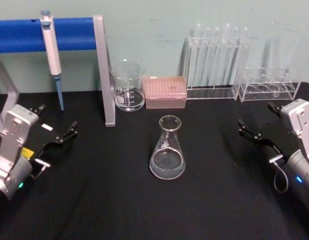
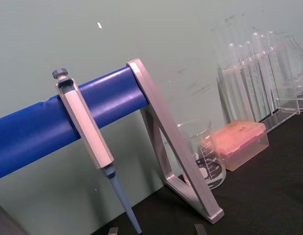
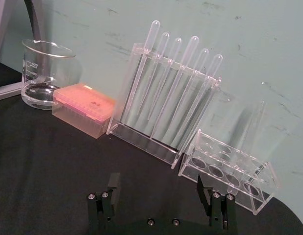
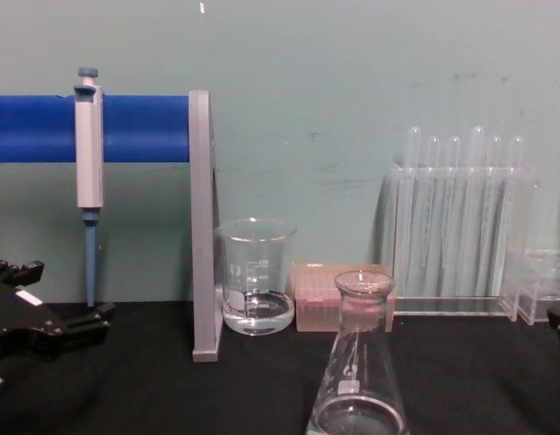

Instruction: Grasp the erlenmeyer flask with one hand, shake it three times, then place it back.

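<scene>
Flanking one erlenmeyer flask (image 1: 167, 150) — left gripper (image 1: 58, 116), right gripper (image 1: 255, 113), jaws apart

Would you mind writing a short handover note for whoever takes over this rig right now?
The left gripper is open and empty, at the table's left, apart from the flask.
The right gripper is open and empty, at the right, also apart.
The erlenmeyer flask stands upright at the centre of the black table, in front of the pink box, with some clear liquid in it.
Done: nothing that shows; no grasp.
Left: grasp the flask with one gripper, shake three times, set it back.
</scene>
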